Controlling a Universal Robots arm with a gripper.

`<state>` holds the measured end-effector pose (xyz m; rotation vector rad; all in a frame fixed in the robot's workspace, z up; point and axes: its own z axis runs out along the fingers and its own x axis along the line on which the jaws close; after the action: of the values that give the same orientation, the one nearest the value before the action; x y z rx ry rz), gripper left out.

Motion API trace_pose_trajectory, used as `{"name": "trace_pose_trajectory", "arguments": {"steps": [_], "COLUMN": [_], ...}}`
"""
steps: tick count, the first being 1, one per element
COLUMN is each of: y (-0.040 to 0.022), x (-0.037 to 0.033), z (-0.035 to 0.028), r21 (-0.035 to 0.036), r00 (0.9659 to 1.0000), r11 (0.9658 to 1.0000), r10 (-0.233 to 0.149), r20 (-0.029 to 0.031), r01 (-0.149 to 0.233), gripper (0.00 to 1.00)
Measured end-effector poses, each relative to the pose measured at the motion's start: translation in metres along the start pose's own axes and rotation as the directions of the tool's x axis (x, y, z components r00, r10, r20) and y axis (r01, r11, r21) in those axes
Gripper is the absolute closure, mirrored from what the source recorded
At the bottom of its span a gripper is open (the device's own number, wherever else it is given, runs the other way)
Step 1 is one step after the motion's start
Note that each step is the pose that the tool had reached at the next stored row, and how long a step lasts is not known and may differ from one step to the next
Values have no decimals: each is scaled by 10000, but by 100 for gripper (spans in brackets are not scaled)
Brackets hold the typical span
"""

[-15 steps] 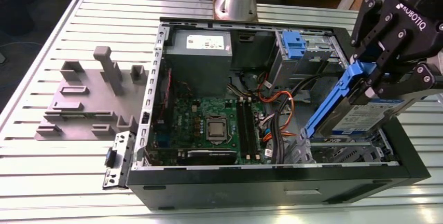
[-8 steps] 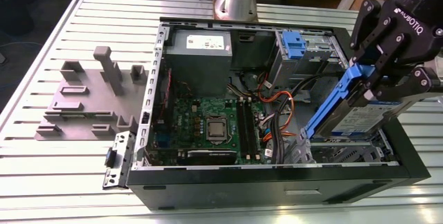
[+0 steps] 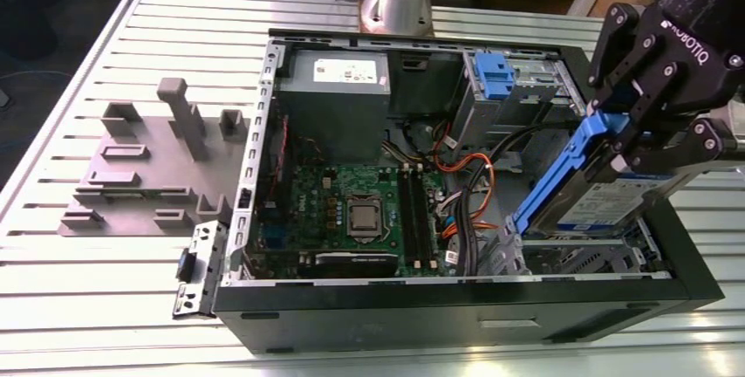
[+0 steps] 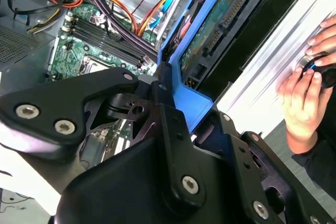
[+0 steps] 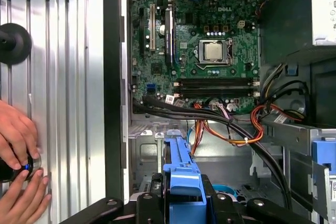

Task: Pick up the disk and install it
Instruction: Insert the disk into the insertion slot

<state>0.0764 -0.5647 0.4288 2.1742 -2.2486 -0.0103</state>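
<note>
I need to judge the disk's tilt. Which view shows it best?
The exterior view: the disk hangs tilted in the pincer above the open case, label and blue rail visible. The second wrist view shows its connector edge and rail close up; the first wrist view, its blue rail end-on.

Disk (image 3: 608, 204) grey metal, blue plastic rails (image 3: 553, 172); claw (image 3: 640, 133) matt black

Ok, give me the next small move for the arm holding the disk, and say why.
Probably ease the disk down toward the metal drive cage below it, levelling it on the way. The gripper has its jaws shut on the disk's blue rail, and the disk hangs tilted above the cage, not yet seated, with cables close beside.
</note>
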Motion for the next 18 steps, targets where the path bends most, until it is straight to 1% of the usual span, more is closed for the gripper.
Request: {"name": "trace_pose_trajectory", "arguments": {"steps": [18], "y": [-39], "x": [3], "z": [85], "r21": [0], "r00": [10000], "r11": [10000], "r10": [0], "r20": [1], "r01": [0], "gripper": [63]}}
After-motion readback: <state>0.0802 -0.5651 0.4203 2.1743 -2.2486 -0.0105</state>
